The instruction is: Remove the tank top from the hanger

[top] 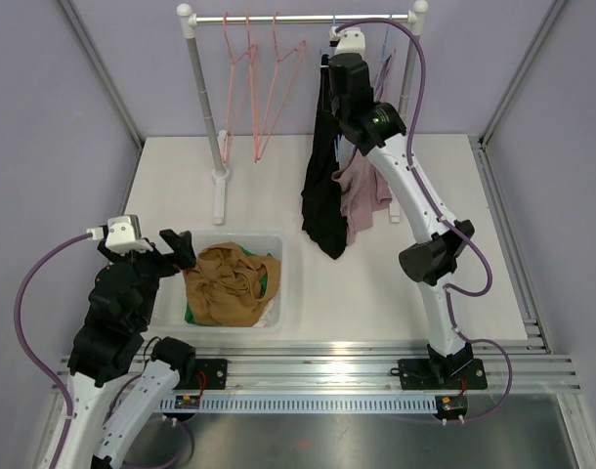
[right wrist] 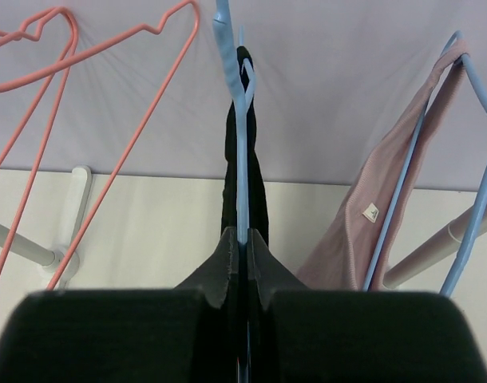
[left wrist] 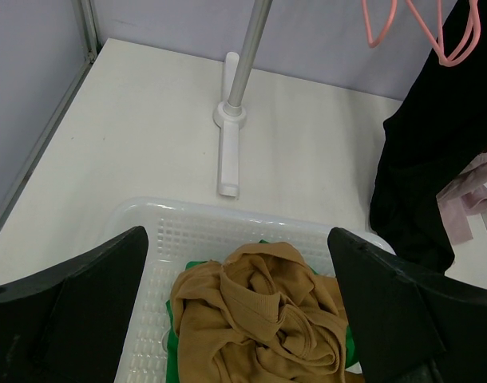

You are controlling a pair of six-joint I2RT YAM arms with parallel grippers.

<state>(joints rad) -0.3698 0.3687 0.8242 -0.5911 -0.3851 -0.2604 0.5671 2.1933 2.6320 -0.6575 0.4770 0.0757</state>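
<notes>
Two arms work in front of the clothes rack [top: 204, 98]. Nearest the camera, short of the rack's left post, the left gripper [left wrist: 235, 235] hovers with its fingers spread wide, holding nothing, over a white basket [top: 279, 241]. The basket holds a crumpled tan garment [top: 230, 283] on top of something green [top: 269, 280]. It sits on the pale bench [top: 405, 156], just in front of the rack's foot.

Farther back, up at the rack's rail, the right gripper [right wrist: 242, 239] is pressed together on the thin blue hanger [right wrist: 237, 144]. That hanger carries the black tank top [top: 322, 186], which hangs below the rail towards its right end.

Just to the right on the same rail, another blue hanger holds a pink garment [right wrist: 363, 207]. Its small white tag [right wrist: 370, 213] bears a dark mark too small to read. Bare pink hangers [top: 264, 88] hang from the left half of the rail.
</notes>
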